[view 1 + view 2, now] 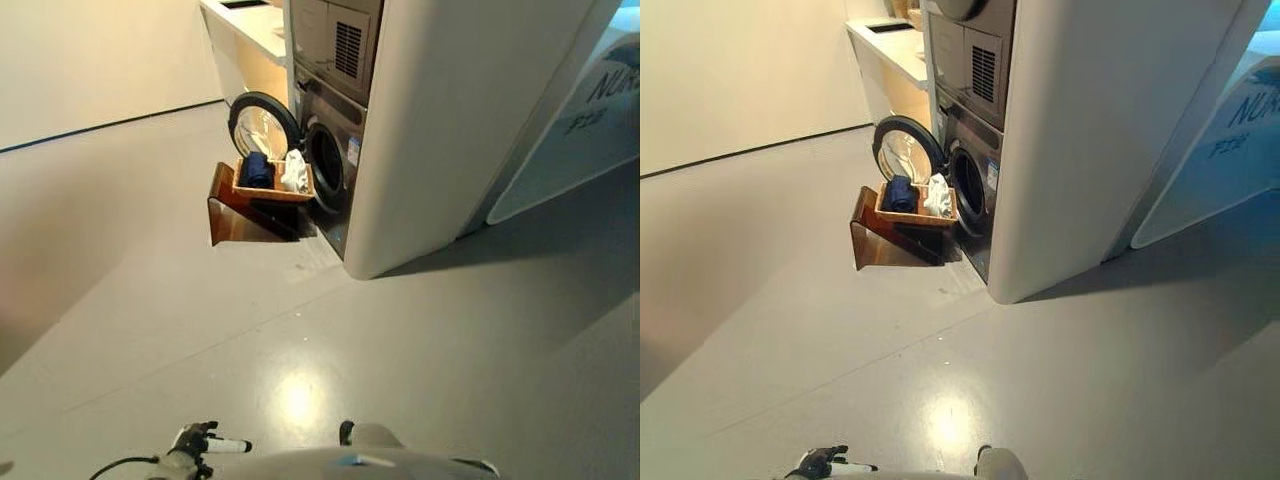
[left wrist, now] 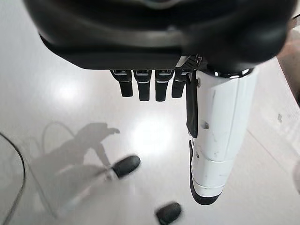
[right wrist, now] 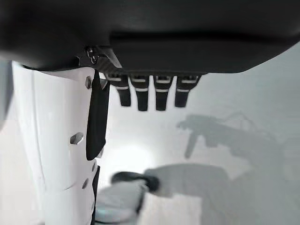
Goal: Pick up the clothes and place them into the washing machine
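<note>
While basketed: clothes point(image 1: 270, 171) | dark blue roll, white crumple

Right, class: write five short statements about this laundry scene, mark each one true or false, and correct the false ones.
1. The washing machine door is shut. False: it stands swung open.
2. A wooden basket sits on a stand in front of the machine's opening. True.
3. The basket is empty. False: it holds a dark blue garment and a white garment.
4. The left hand grips a garment. False: its fingers hang straight over bare floor and hold nothing.
5. The right hand holds nothing, its fingers straight. True.
</note>
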Controlling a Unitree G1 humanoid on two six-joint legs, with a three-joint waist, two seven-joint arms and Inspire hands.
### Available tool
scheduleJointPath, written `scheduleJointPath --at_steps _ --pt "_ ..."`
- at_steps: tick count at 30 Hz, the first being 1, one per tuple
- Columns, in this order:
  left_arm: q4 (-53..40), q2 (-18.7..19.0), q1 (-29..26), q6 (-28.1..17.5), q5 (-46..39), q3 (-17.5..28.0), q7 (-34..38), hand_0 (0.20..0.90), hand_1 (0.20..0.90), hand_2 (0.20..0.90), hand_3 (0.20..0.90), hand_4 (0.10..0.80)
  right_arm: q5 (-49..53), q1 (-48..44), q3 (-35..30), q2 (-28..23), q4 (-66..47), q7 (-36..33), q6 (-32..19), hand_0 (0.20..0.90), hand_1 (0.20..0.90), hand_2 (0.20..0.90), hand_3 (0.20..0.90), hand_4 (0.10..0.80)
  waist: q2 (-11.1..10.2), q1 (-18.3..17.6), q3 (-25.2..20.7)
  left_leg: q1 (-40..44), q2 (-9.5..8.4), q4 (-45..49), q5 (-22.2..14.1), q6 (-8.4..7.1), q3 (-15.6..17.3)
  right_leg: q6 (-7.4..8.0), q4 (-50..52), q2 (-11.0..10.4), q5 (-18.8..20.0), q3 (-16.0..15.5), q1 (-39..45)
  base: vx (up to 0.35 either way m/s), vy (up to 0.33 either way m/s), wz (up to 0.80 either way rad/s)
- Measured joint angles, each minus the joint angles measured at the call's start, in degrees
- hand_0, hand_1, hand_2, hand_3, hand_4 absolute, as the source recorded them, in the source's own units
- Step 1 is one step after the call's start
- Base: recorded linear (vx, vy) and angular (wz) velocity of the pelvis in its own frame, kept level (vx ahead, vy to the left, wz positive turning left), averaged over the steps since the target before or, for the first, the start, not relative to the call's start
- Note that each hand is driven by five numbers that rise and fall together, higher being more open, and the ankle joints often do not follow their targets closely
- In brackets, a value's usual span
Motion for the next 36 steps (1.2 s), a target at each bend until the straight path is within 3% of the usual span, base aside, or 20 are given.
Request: scheduleJointPath --at_steps 3,6,7,8,9,10,11,13,14,16,17,19,21,23,26,30,31,33,35,36 --pt "0.13 -0.25 -1.65 -0.14 -0.05 1.96 0.9 0.9 0.9 0.9 0.9 0.8 -0.01 -0.34 -0.62 -0.04 -0.19 -0.21 0.53 0.9 0.9 0.9 0.9 0.8 0.92 -2.41 2.79 -0.06 1.19 0.86 -0.71 -0.9 -1.92 5.23 -12.67 -2.75 3.47 -0.53 0.19 0.434 -0.182 0.24" --pt "0.38 -0.79 -0.49 -0.23 -0.04 2.06 0.88 0.9 0.9 0.9 0.9 0.8 -0.01 1.27 -1.35 0.42 0.51 -0.16 0.99 0.9 0.9 0.9 0.9 0.8 0.97 -3.03 2.63 2.93 2.43 -0.72 -2.24 -3.24 -5.06 6.15 -13.06 -2.42 4.36 2.68 2.33 0.306 -0.266 0.25" --pt "0.85 -1.24 0.68 -0.65 -0.22 2.04 1.31 0.9 0.9 0.9 0.9 0.8 0.06 2.63 -2.3 1.06 1.91 -0.18 1.15 0.9 0.9 0.9 0.9 0.8 0.24 -3.19 1.7 4.94 3.87 -2.03 -2.89 -4.0 -6.37 4.4 -8.97 -1.27 3.22 3.34 4.35 0.412 -0.436 0.79" --pt "1.39 -1.99 1.22 -0.99 -0.32 1.81 1.44 0.9 0.9 0.9 0.9 0.8 0.07 4.68 -2.41 1.08 2.0 -0.16 1.41 0.9 0.9 0.9 0.9 0.8 1.52 -3.66 -0.35 5.41 6.26 -2.6 -3.31 -5.66 -7.93 1.56 -9.53 1.45 5.17 3.91 5.98 0.312 -0.356 0.94" --pt "1.51 -2.45 1.62 -1.44 -0.68 1.96 1.42 0.9 0.9 0.9 0.9 0.8 0.13 4.71 -2.23 1.06 1.88 -0.5 1.75 0.9 0.9 0.9 0.9 0.8 1.7 -3.95 -0.18 5.97 7.84 1.21 -5.06 -9.3 -8.56 -1.51 -9.08 2.21 7.02 2.03 6.87 0.277 -0.341 0.73" --pt "1.44 -2.96 1.53 -1.32 -1.04 1.88 1.46 0.9 0.9 0.9 0.9 0.8 0.14 4.3 -2.32 0.94 1.78 -0.56 1.96 0.9 0.9 0.9 0.9 0.8 2.11 -3.74 -0.11 5.71 8.17 3.72 -5.77 -9.84 -8.67 -2.71 -8.87 2.99 6.01 1.64 8.08 0.328 -0.405 0.48" --pt "1.47 -3.52 1.73 -1.38 -1.46 2.16 1.33 0.9 0.9 0.9 0.9 0.8 0.58 3.55 -2.53 1.12 1.02 -0.75 2.0 0.9 0.9 0.9 0.9 0.8 0.5 -2.94 -0.06 1.88 8.16 14.0 -6.76 -11.01 -8.78 -3.52 -9.5 3.21 5.3 1.08 9.68 0.27 -0.374 0.06" --pt "1.26 -3.54 1.25 -1.32 -2.14 2.28 0.53 0.9 0.9 0.9 0.9 0.8 1.68 2.02 -2.0 0.72 -1.4 -1.05 1.23 0.9 0.9 0.9 0.9 0.8 -0.77 -1.29 -0.37 -5.48 7.39 31.23 -4.55 -13.32 -8.45 -6.2 -11.62 4.42 5.75 0.51 12.49 0.252 -0.327 -0.15" --pt "1.19 -3.18 0.63 -1.37 -2.27 2.48 0.72 0.9 0.9 0.9 0.9 0.8 2.19 -0.19 -1.03 0.05 -1.64 -1.19 0.3 0.9 0.9 0.9 0.9 0.8 -1.27 0.26 -0.25 -7.58 7.38 36.35 -1.1 -14.72 -8.81 -7.89 -12.25 5.22 5.43 -0.23 14.38 0.244 -0.261 -0.32" --pt "0.75 -2.79 -0.02 -1.34 -2.47 2.45 1.19 0.9 0.9 0.9 0.9 0.8 2.41 -2.55 0.28 -0.17 -2.61 -1.2 -0.26 0.9 0.9 0.9 0.9 0.8 -1.84 0.88 -0.27 -8.51 8.02 39.29 3.79 -16.47 -7.78 -9.05 -12.25 5.5 4.96 -0.05 15.76 0.279 -0.184 -0.21" --pt "-0.58 -2.74 -0.02 -1.56 -2.56 2.5 1.39 0.9 0.9 0.9 0.9 0.8 2.44 -3.85 0.74 -0.09 -3.17 -1.23 -0.67 0.9 0.9 0.9 0.9 0.8 -2.94 1.08 0.39 -9.22 8.41 40.54 5.33 -16.45 -5.57 -9.92 -12.37 5.16 4.26 -0.51 16.65 0.326 -0.099 0.24" --pt "-2.83 -3.66 -1.44 -2.18 -2.77 2.25 1.48 0.9 0.9 0.9 0.9 0.8 2.46 -5.23 0.69 -0.19 -2.8 -1.48 -0.4 0.9 0.9 0.9 0.9 0.8 -3.75 2.04 1.55 -11.3 9.16 37.76 3.23 -14.32 0.69 -11.53 -13.5 4.7 3.02 -0.21 18.69 0.288 -0.052 0.37" --pt "-3.87 -4.48 -2.17 -2.56 -3.48 1.86 1.82 0.9 0.9 0.9 0.9 0.8 2.52 -5.72 0.77 -0.3 -2.26 -1.52 -0.38 0.9 0.9 0.9 0.9 0.8 -2.94 2.83 2.56 -12.88 9.24 32.7 2.93 -14.12 4.47 -11.76 -13.64 5.33 2.43 -0.45 19.66 0.366 0.03 0.3" --pt "-4.52 -4.68 -2.03 -2.55 -3.53 1.24 2.29 0.9 0.9 0.9 0.9 0.8 2.5 -6.81 1.38 -0.24 -1.94 -1.38 -0.37 0.9 0.9 0.9 0.9 0.8 -2.12 4.43 3.74 -14.83 7.65 20.28 3.69 -13.58 6.86 -10.79 -15.62 6.9 2.5 2.02 20.87 0.539 0.098 0.12" --pt "-4.19 -4.81 -1.72 -2.56 -4.34 2.83 2.82 0.9 0.9 0.9 0.9 0.8 2.41 -7.27 1.81 0.01 0.86 -1.41 -0.35 0.9 0.9 0.9 0.9 0.8 -0.71 6.78 4.55 -11.89 6.31 -4.55 7.79 -12.45 5.89 -8.17 -17.74 9.27 1.65 4.9 23.14 0.457 0.084 -0.34" --pt "-2.54 -3.37 -0.02 -2.29 -2.1 2.22 3.16 0.9 0.9 0.9 0.9 0.8 2.28 -6.97 1.98 -0.73 1.27 -1.46 -0.53 0.9 0.9 0.9 0.9 0.8 -0.04 8.11 4.99 -12.97 5.58 -4.1 12.41 -10.49 5.24 -12.48 -17.73 11.76 0.38 8.93 27.42 0.463 0.154 -0.67" --pt "-2.03 -3.38 0.24 -2.53 -2.16 2.81 2.99 0.9 0.9 0.9 0.9 0.8 2.2 -6.84 1.98 -0.86 1.32 -1.42 -0.69 0.9 0.9 0.9 0.9 0.8 -0.29 8.24 4.77 -13.1 5.12 -4.13 12.44 -10.12 4.97 -12.25 -17.69 11.77 -0.98 9.57 27.4 0.386 0.202 -0.61" --pt "-1.64 -3.16 -0.19 -2.65 -1.98 3.13 3.02 0.9 0.9 0.9 0.9 0.8 2.17 -6.4 1.97 -0.92 1.56 -1.38 -0.29 0.9 0.9 0.9 0.9 0.8 -1.2 8.41 3.92 -14.39 3.92 -4.02 13.83 -8.24 3.82 -11.29 -17.67 11.39 -2.52 11.28 28.4 0.376 0.209 -0.48" --pt "-0.05 -2.26 -0.68 -2.41 -1.27 2.94 2.86 0.9 0.9 0.9 0.9 0.8 2.16 -5.31 2.26 -0.44 2.22 -1.13 -0.34 0.9 0.9 0.9 0.9 0.8 -3.29 8.12 1.64 -13.92 0.83 -2.23 14.11 -5.11 4.44 -7.47 -17.23 8.92 -4.95 12.3 29.58 0.394 0.235 -0.38" --pt "-0.04 -2.59 0.16 -2.38 -1.11 2.49 2.98 0.9 0.9 0.9 0.9 0.8 2.15 -4.64 2.46 -1.02 2.01 -1.16 -0.4 0.9 0.9 0.9 0.9 0.8 -2.24 8.02 0.98 -12.12 1.23 -3.11 18.16 0.01 4.32 -5.64 -14.64 10.17 -6.05 12.07 29.79 0.355 0.227 -0.21"
